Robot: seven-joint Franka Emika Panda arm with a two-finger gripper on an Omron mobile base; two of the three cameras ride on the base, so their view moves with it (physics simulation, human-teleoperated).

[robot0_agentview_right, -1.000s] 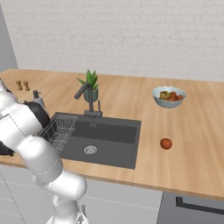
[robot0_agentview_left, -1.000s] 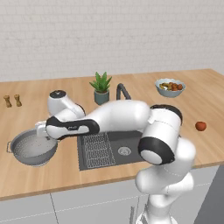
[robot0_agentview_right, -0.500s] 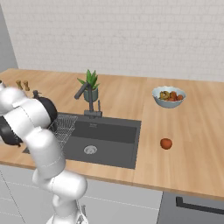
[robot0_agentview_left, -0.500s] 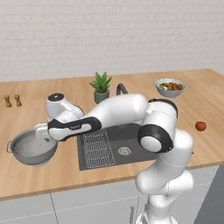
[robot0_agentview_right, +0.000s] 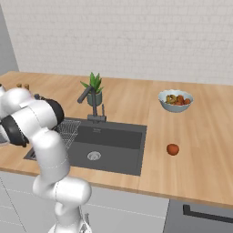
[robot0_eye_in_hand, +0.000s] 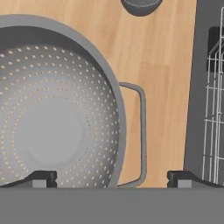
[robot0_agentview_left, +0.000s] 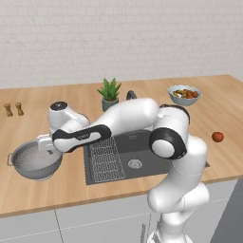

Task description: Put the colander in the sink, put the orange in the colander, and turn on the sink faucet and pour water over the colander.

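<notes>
The grey perforated colander [robot0_agentview_left: 34, 162] stands on the wooden counter left of the sink [robot0_agentview_left: 142, 154]. My gripper [robot0_agentview_left: 46, 142] hangs over its right rim. In the hand view the gripper [robot0_eye_in_hand: 112, 178] is open, one fingertip [robot0_eye_in_hand: 42, 177] over the colander [robot0_eye_in_hand: 52, 127] bowl and the other beyond its loop handle [robot0_eye_in_hand: 141, 131], nothing clamped between them. The orange [robot0_agentview_left: 218, 136] lies on the counter right of the sink, and is also the orange [robot0_agentview_right: 172, 149] in the right base view. The dark faucet [robot0_agentview_right: 90, 103] stands behind the basin [robot0_agentview_right: 113, 145].
A wire rack [robot0_agentview_left: 105, 159] fills the sink's left part. A potted plant [robot0_agentview_left: 110, 94] and a fruit bowl [robot0_agentview_left: 184, 94] stand at the back. Two small shakers [robot0_agentview_left: 13, 109] sit far left. A dark round object [robot0_eye_in_hand: 141, 5] lies beyond the colander.
The arm has swung and the hand has come down closer over the colander's right rim. The colander and the orange have stayed in place.
</notes>
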